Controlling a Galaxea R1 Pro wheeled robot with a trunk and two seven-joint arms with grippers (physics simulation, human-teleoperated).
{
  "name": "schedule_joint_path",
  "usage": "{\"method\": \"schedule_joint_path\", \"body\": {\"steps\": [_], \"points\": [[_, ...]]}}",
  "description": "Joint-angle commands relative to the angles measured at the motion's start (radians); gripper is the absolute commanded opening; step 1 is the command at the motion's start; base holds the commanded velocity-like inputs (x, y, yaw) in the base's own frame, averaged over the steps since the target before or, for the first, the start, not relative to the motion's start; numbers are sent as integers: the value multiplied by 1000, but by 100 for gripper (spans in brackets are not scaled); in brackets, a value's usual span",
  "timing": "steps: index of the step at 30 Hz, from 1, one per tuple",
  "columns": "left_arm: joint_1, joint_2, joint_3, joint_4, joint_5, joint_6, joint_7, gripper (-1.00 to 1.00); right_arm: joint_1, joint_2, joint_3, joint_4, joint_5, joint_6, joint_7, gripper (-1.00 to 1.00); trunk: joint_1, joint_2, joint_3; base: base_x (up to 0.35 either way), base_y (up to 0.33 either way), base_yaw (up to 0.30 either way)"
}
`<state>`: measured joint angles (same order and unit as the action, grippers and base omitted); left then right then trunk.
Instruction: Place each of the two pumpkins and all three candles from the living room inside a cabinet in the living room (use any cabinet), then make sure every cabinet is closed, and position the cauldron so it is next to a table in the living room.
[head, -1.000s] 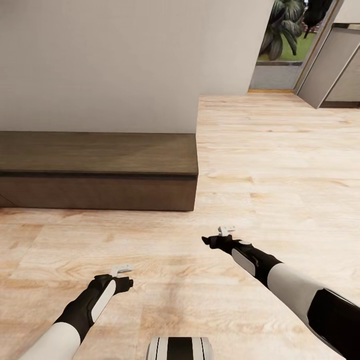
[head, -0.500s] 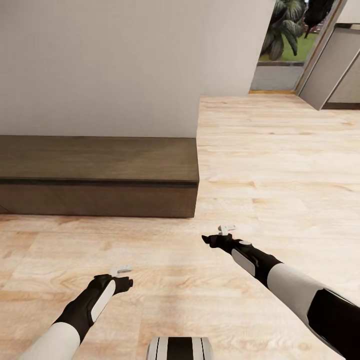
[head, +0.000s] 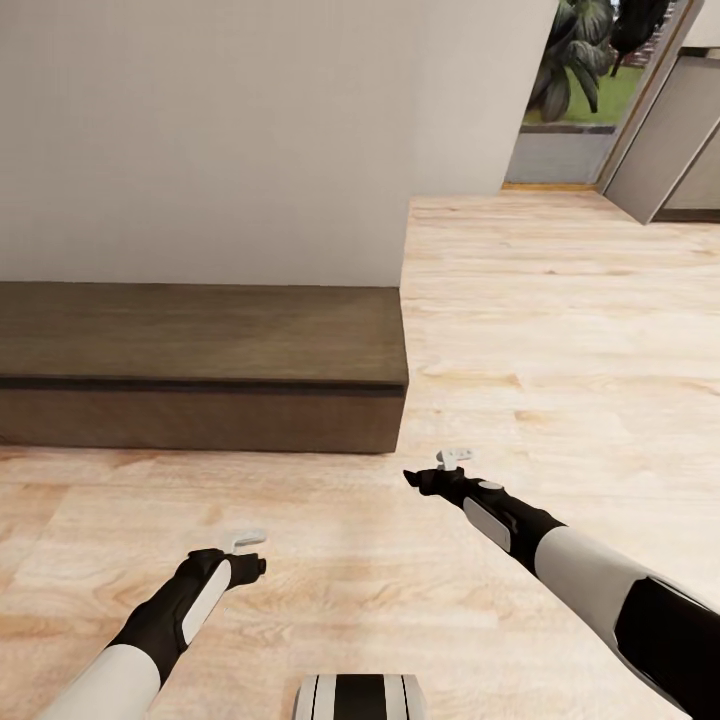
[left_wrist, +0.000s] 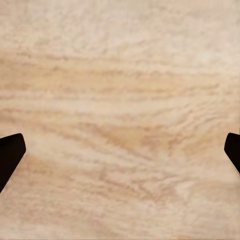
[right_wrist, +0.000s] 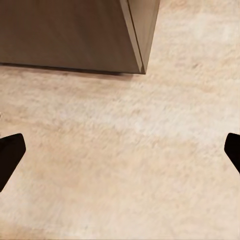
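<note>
The long low dark-brown cabinet (head: 200, 335) stands against the white wall at the left, its plain front panels shut. Its end corner also appears in the right wrist view as the cabinet (right_wrist: 75, 35). My left gripper (head: 245, 540) hovers open over bare plank floor, well in front of the cabinet. In the left wrist view the left gripper (left_wrist: 120, 152) has nothing between its fingers. My right gripper (head: 454, 458) is open and empty, just off the cabinet's right front corner. The right gripper (right_wrist: 120, 150) looks down at floor. Pumpkins, candles, cauldron and table are out of view.
Light wood floor (head: 560, 330) stretches wide to the right of the cabinet. At the back right a doorway (head: 575, 80) opens onto green plants, with a grey panel (head: 670, 140) beside it. The white wall (head: 250, 130) rises behind the cabinet.
The whole picture has shifted: the cabinet and doorway sit slightly lower and further right, so the camera has moved. Both arms keep the same pose, grippers still open.
</note>
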<state>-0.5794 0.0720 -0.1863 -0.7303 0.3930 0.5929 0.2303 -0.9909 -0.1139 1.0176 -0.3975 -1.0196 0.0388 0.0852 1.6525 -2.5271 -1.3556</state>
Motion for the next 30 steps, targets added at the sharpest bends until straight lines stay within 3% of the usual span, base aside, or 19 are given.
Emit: {"method": "schedule_joint_path", "body": {"steps": [1,14,30], "points": [[0,1,-6,-1,10,2,9,100,-1,-1,4,-1,-7,3,1,100,0,0,-1,242,145,0],[0,2,-6,-10,12,3,8,100,0,0,4,-1,-8,3,2,100,0,0,-1,25,13,0],[8,6,-8,-73,22,11,3,100,0,0,4,-1,-9,-1,4,100,0,0,-1,128,60,0]]}}
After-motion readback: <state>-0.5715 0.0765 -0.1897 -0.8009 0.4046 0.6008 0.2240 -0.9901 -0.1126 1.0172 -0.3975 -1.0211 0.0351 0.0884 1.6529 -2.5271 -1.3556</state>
